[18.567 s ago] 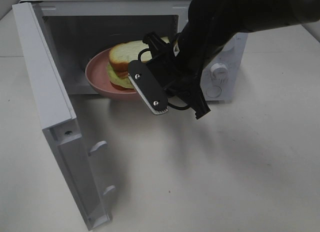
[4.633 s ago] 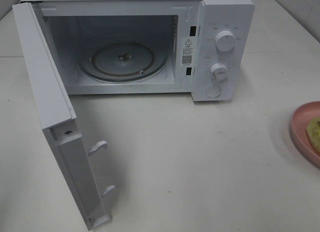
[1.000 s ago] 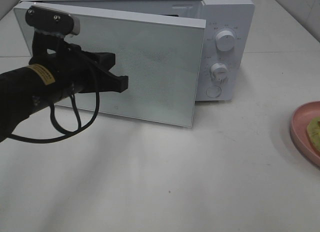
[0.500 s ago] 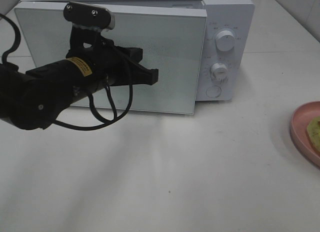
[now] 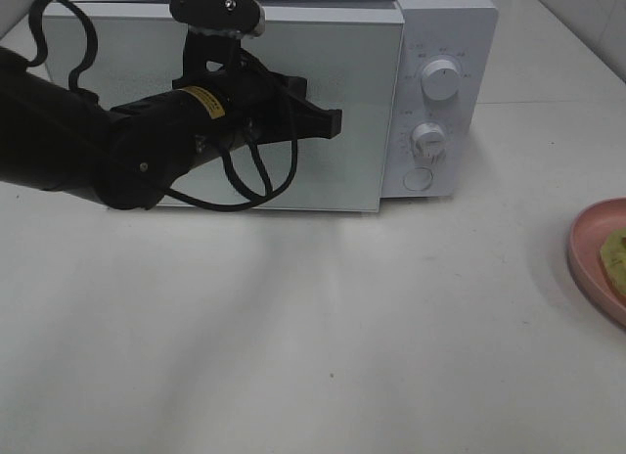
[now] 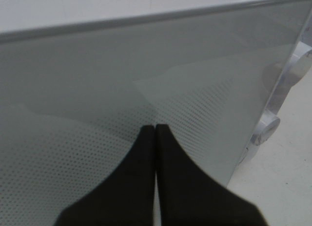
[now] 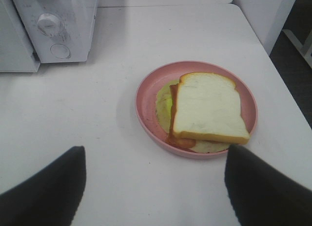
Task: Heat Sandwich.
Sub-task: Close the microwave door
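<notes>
The sandwich (image 7: 207, 109), white bread over lettuce and a red slice, lies on a salmon-pink plate (image 7: 141, 97) on the table right of the microwave. In the high view only the plate's edge (image 5: 587, 249) and a yellow-green bit of sandwich (image 5: 616, 258) show at the right border. My right gripper (image 7: 153, 158) hovers open just short of the plate, holding nothing. My left gripper (image 5: 333, 123) is shut, its tips (image 6: 155, 127) against the glass of the microwave door (image 5: 357, 170). The door stands almost flush with the oven front.
The white microwave (image 5: 440, 23) stands at the back, with two knobs (image 5: 442, 80) and a round button on its right panel. In the right wrist view the table edge (image 7: 273, 55) drops off right of the plate.
My left arm has swept right and toward the oven with its shut tips on the door. The door has swung from ajar to nearly flush. Plate and sandwich have not moved.
</notes>
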Available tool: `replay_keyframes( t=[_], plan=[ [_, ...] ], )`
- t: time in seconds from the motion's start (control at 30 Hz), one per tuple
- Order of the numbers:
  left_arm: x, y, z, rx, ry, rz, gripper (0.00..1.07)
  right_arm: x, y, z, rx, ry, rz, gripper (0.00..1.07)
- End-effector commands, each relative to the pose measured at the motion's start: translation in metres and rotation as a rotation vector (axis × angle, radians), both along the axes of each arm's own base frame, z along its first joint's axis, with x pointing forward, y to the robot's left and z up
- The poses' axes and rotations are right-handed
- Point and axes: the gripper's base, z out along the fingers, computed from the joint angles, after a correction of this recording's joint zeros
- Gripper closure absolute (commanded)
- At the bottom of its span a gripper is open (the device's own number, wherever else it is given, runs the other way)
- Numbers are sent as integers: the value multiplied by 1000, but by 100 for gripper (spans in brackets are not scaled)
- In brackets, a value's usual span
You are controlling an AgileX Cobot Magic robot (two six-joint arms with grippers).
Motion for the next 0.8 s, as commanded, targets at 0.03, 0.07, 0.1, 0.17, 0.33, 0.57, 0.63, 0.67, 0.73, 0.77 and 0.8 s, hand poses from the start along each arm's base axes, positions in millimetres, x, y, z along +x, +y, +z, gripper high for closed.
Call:
replay_keyframes(
  t=[0.03,0.07,0.1,0.17,0.33,0.57,0.63,0.67,0.73,0.77,0.8],
  plan=[
    [4,-7,1,-7,-5,0,107,-4,0,1,-6,-43,1,32],
    [4,-7,1,-7,-5,0,107,-4,0,1,-6,-43,1,32],
    [5,-8,2,-9,-6,-1,107,-4,0,1,-6,-43,1,32],
    [10,-12,1,-6,5,-3,107,-4,0,1,-6,-43,1,32],
    [17,-19,0,-2,3,-5,107,-4,0,1,-6,-43,1,32],
    [28,-23,-1,-9,-3,2,107,-4,0,1,-6,-43,1,32],
    [32,-22,-2,-14,1,14,107,-4,0,1,-6,-43,1,32],
    [32,-22,-2,-14,1,14,107,-4,0,1,-6,-43,1,32],
    [39,-21,-2,-17,5,26,107,-4,0,1,-6,-43,1,32],
    [42,-20,-2,-16,8,31,107,-4,0,1,-6,-43,1,32],
    [42,-20,-2,-16,8,31,107,-4,0,1,-6,-43,1,32]
  ],
)
